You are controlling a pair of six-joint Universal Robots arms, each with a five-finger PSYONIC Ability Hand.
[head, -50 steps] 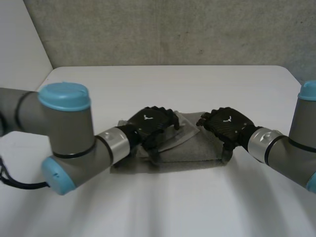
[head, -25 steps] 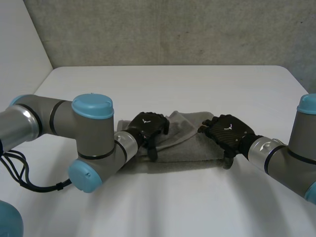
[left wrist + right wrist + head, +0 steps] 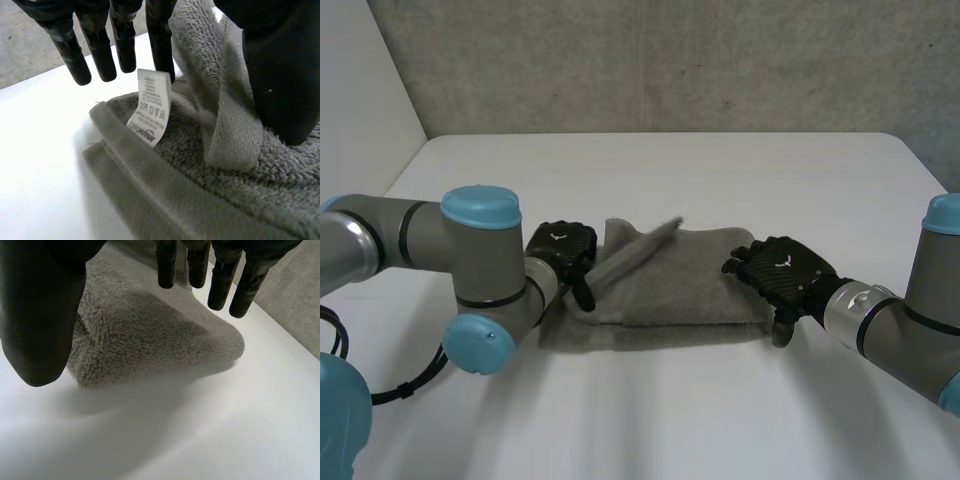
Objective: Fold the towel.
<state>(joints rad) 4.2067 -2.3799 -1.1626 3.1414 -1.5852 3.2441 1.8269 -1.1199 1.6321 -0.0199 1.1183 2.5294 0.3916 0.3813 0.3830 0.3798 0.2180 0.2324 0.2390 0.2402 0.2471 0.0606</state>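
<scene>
The towel (image 3: 680,285) is laid on the worktop (image 3: 720,170) and is judged partly folded. A flap at its left end stands up by the open left hand (image 3: 562,250). The right hand (image 3: 782,272) is held spread over its right end.

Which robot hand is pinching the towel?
Neither hand: the left hand is open at a raised edge of the towel. The right hand, at the other end, has straight fingers.

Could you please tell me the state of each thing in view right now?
towel: folded on the table, one edge lifted.
left hand: open, at that lifted edge.
right hand: open, over the towel's other end.
label: exposed, at the left hand's fingertips.
</scene>
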